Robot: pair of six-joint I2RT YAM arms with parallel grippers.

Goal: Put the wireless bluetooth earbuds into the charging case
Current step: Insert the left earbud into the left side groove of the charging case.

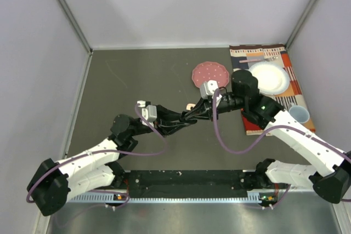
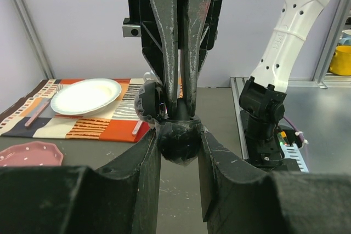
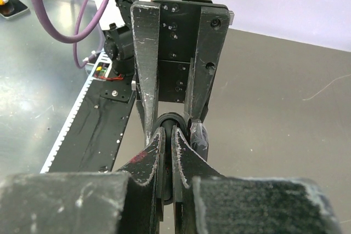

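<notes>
Near the middle of the table [image 1: 137, 75], your two claws meet tip to tip. Your left claw [image 2: 179, 132] is squeezing the round black charging case [image 2: 178, 146]. Its lid [image 2: 147, 105] is flipped open at 10 o'clock from the case. Your right claw [image 3: 167, 135] is shut tight, with its tips at the top of the case. The earbuds are hidden or too small to spot. The pink disc [image 1: 210, 73] lies at 1 o'clock from the claws.

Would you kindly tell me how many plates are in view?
2: a pink plate on the bare table, and a white plate on the patterned placemat beside it.
</notes>
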